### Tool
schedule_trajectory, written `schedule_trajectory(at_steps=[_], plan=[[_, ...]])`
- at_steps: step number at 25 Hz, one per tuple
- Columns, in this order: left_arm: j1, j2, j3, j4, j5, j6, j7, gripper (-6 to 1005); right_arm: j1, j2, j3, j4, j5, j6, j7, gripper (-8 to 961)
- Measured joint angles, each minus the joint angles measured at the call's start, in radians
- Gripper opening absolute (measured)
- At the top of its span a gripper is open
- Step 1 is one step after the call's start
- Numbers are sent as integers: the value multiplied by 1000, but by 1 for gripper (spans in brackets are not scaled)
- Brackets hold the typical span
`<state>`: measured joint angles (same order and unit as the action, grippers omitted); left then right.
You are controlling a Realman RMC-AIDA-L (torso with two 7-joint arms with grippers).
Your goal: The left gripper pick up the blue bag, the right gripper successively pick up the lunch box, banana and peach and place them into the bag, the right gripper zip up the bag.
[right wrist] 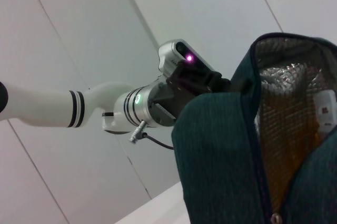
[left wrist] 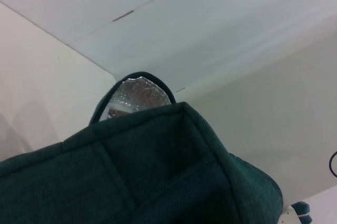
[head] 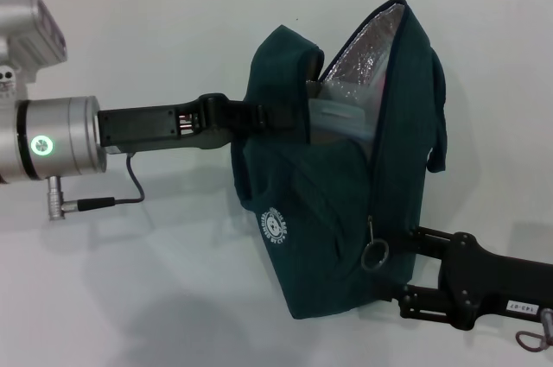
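The blue bag point(head: 337, 220) stands upright on the white table, its top open and the silver foil lining point(head: 371, 47) showing. My left gripper point(head: 272, 117) reaches in from the left and is shut on the bag's upper left edge. Inside the opening lies the clear lunch box point(head: 341, 117), also visible as a pale box with a small label point(right wrist: 326, 109). The zipper's ring pull point(head: 376, 253) dangles low on the bag's right side. My right gripper point(head: 408, 265) sits just right of that ring, open, with nothing in it. Banana and peach are hidden from view.
The white table point(head: 155, 298) spreads below and around the bag. A soft handle point(head: 439, 108) droops over the bag's right side. The left arm point(right wrist: 79, 108) and its wrist point(head: 52, 138) span the left side; a cable point(head: 130, 186) loops beneath it.
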<state>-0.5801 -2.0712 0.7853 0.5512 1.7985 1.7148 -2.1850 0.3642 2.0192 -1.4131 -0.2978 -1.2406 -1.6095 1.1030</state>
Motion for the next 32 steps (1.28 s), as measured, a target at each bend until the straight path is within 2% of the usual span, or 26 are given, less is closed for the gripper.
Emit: schedule_trajectory(at_steps=[19, 30, 32], plan=[[9, 6, -5, -1, 0, -9, 11, 35, 23, -2, -37, -1, -8, -55, 27, 706], [27, 8, -6, -1, -1, -12, 15, 35, 18, -4, -32, 5, -1, -29, 43, 250], [28, 7, -6, -2, 1, -12, 15, 35, 20, -4, -32, 7, -1, -26, 44, 238]])
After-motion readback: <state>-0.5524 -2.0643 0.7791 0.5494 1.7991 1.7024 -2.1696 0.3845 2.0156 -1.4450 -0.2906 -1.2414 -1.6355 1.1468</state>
